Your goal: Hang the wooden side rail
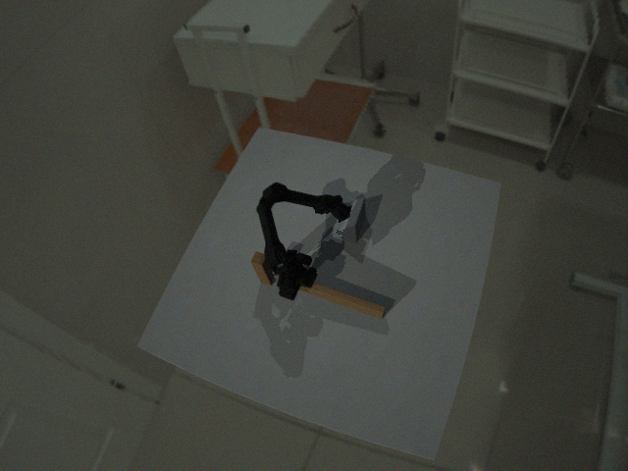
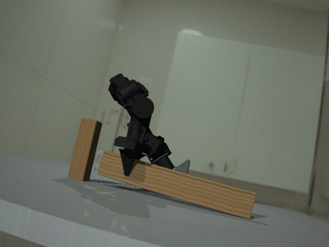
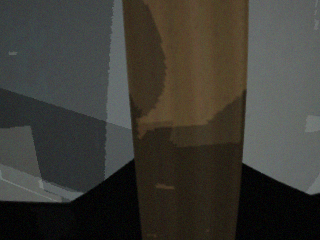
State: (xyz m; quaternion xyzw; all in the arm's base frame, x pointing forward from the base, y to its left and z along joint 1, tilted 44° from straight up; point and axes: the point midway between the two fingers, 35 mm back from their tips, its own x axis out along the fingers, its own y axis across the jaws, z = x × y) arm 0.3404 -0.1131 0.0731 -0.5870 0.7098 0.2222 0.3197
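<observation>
The wooden side rail [image 1: 349, 298] [image 2: 199, 191] [image 3: 192, 75] slopes, with its far end on the table and its hook end raised. My gripper [image 2: 128, 170] [image 3: 179, 159] is shut on the rail near the hook end, one finger on each side. The headboard post [image 1: 261, 268] [image 2: 82, 148] stands upright beyond that end. In the exterior view the upper steel hook [image 2: 99, 152] and the lower steel hook [image 2: 95, 166] show outside the post, very close to its slot-side face. Whether they touch it, I cannot tell. The slot and pins are hidden.
The white table [image 1: 354, 395] [image 2: 32, 212] carries everything. A grey upright wedge-shaped plate [image 1: 369, 215] [image 2: 183, 168] stands behind the rail, near the arm's base. The arm's links hang over the hook end and hide it in the top view.
</observation>
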